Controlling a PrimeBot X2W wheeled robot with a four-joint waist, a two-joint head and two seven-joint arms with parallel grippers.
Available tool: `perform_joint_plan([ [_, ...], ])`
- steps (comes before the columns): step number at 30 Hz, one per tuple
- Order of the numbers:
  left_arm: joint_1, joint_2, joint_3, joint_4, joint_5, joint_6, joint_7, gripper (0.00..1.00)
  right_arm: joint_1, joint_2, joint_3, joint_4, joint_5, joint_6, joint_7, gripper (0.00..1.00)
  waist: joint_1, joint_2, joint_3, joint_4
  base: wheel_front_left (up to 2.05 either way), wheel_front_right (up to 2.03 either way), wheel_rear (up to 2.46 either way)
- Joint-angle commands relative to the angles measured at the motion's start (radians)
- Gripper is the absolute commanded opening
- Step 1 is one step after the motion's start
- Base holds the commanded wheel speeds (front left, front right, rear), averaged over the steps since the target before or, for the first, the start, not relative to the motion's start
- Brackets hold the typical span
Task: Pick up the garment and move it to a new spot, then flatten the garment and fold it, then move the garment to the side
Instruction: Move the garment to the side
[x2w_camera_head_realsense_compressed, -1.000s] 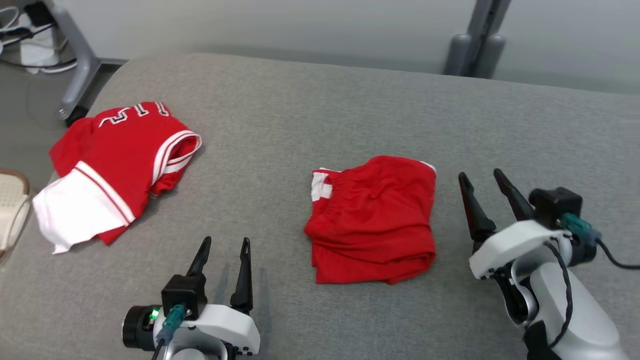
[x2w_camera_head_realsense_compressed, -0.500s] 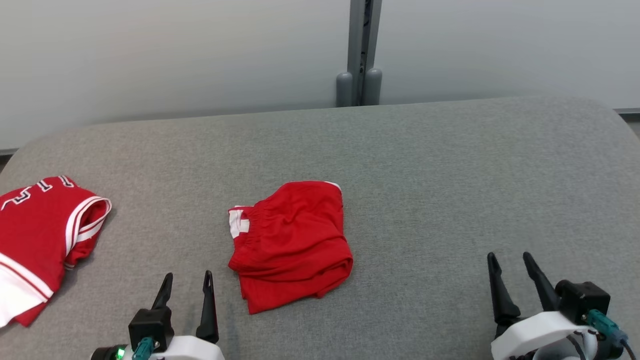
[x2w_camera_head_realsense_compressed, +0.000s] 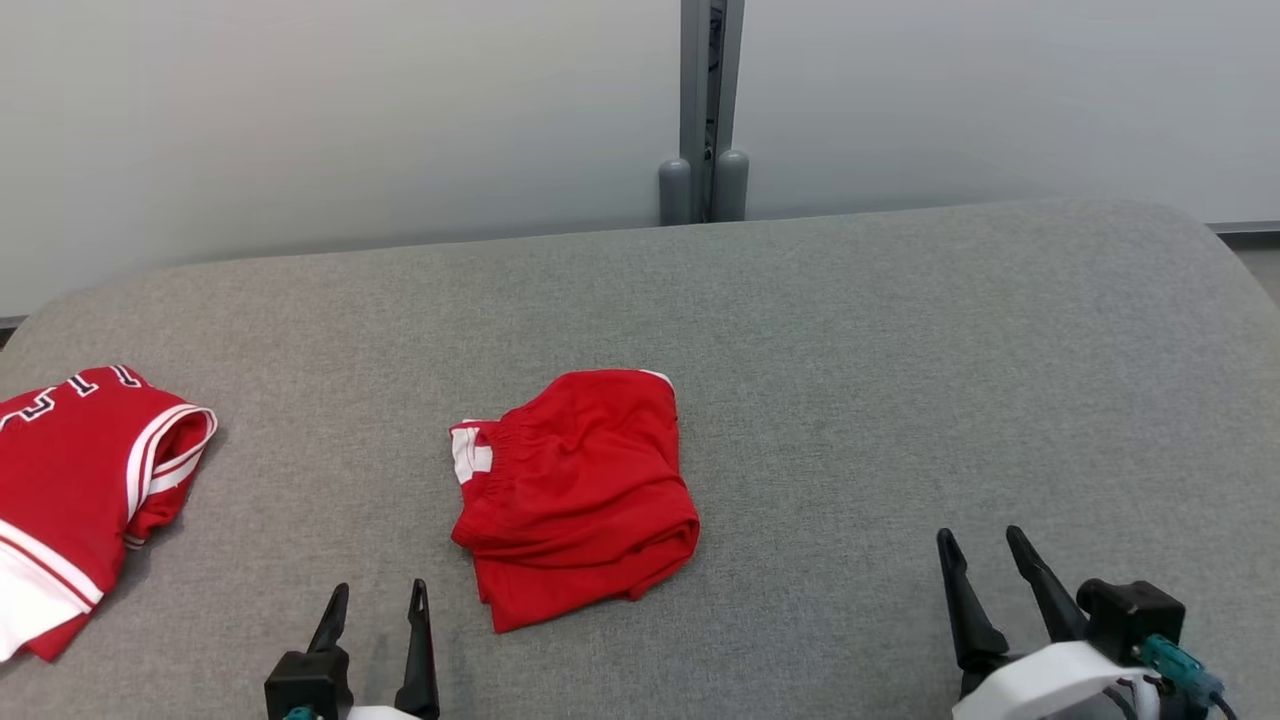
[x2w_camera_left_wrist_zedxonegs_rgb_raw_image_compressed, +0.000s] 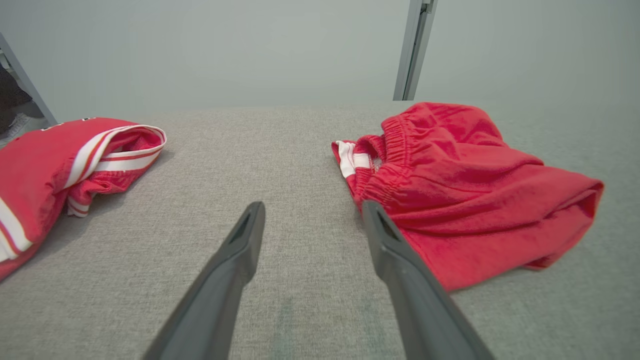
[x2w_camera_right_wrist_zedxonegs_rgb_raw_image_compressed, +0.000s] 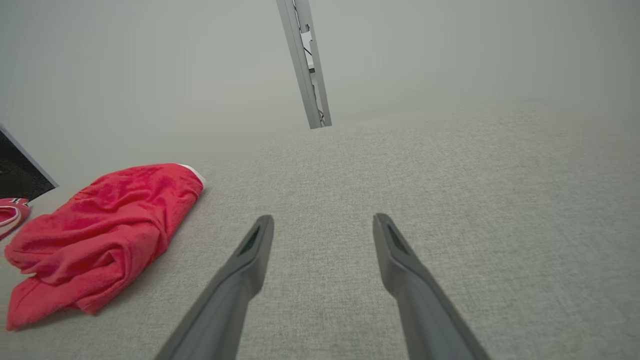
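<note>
The garment (x2w_camera_head_realsense_compressed: 70, 490), a red T-shirt with a white sleeve, striped trim and white lettering, lies folded at the far left of the grey padded surface (x2w_camera_head_realsense_compressed: 900, 350), partly cut off by the frame edge. The left wrist view has the garment (x2w_camera_left_wrist_zedxonegs_rgb_raw_image_compressed: 55, 160) at its left, with the striped sleeve opening facing me. My left gripper (x2w_camera_head_realsense_compressed: 378, 592) hovers open and empty near the front edge, to the right of the garment; in its own view, the left gripper (x2w_camera_left_wrist_zedxonegs_rgb_raw_image_compressed: 312, 207) has bare fabric between the fingers. My right gripper (x2w_camera_head_realsense_compressed: 978, 537) stands open and empty at the front right, and the right gripper (x2w_camera_right_wrist_zedxonegs_rgb_raw_image_compressed: 322, 219) looks over bare surface.
A second red piece (x2w_camera_head_realsense_compressed: 575, 495) with an elastic band and a white patch lies folded in the middle, just right of my left gripper's fingers (x2w_camera_left_wrist_zedxonegs_rgb_raw_image_compressed: 400, 250). A grey post (x2w_camera_head_realsense_compressed: 705, 110) stands against the pale wall behind. The surface has rounded corners at the back.
The head camera has swung right and up, so the whole picture shifted. Both garments lie as before. My right gripper now sits farther right of the middle red piece; both grippers stay open.
</note>
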Motion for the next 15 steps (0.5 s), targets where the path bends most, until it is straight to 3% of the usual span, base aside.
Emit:
perform_joint_plan([
  [1, -0.021, 0.004, -0.010, -0.004, 0.001, 0.001, -0.002, 1.00, -0.029, -0.004, 0.019, -0.002, 0.007, 0.000, 0.000, 1.00, -0.0001, -0.0001, 0.020, 0.018, 0.00, 0.00, 0.00],
  [8, -0.070, 0.004, -0.083, 0.006, -0.026, -0.002, -0.002, 1.00, -0.183, -0.006, 0.212, 0.049, 0.103, 0.000, 0.000, 1.00, -0.0001, -0.0001, 0.103, 0.107, 0.00, 0.00, 0.00],
  [15, -0.107, 0.004, -0.145, 0.006, -0.039, 0.011, -0.002, 1.00, -0.369, -0.006, 0.331, 0.226, 0.262, 0.000, 0.000, 1.00, -0.0001, -0.0001, 0.168, 0.218, 0.00, 0.00, 0.00],
])
